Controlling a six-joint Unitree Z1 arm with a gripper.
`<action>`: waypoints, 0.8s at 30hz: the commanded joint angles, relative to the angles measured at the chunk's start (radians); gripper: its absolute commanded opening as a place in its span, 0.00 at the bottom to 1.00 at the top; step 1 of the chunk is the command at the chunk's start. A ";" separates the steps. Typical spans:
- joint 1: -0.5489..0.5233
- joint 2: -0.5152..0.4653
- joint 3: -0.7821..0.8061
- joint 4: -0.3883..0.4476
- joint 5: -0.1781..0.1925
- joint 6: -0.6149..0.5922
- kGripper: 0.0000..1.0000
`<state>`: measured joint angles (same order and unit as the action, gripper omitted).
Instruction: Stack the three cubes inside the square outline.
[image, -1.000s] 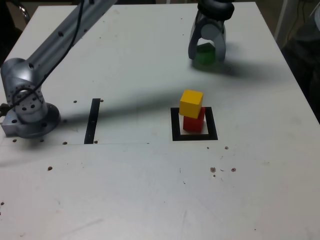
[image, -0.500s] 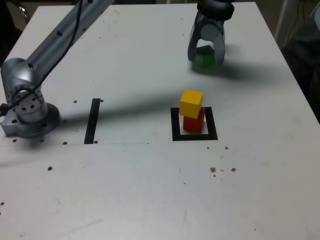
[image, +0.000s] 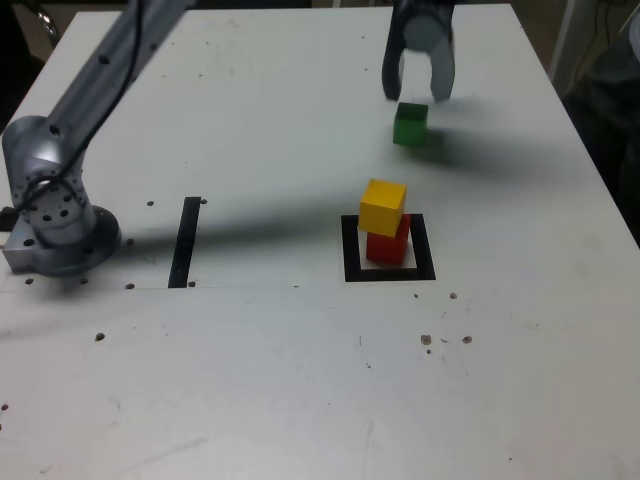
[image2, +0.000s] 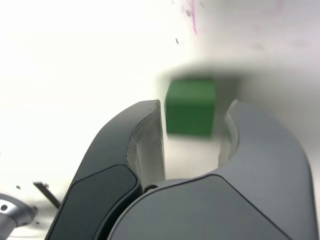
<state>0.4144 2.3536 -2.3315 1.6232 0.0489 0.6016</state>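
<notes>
My grey claw (image: 418, 88) is open above the small green cube (image: 410, 124), far behind the yellow cube (image: 383, 206) on the red cube (image: 388, 245).

A solid green cube (image: 410, 125) sits in the upper right of the exterior frame. Near the centre, a solid yellow cube (image: 383, 207) tops a solid red cube (image: 388, 245). The square outline (image: 389, 248) is thick black around white. The table (image: 300, 380) is plain white with dark specks.
</notes>
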 joint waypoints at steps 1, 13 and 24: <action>-0.011 -0.050 0.013 0.015 -0.016 0.001 0.15; -0.029 -0.101 0.136 0.009 0.056 0.006 0.90; -0.028 -0.077 0.155 -0.019 0.083 0.054 0.99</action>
<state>0.3855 2.2699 -2.1690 1.5985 0.1365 0.6475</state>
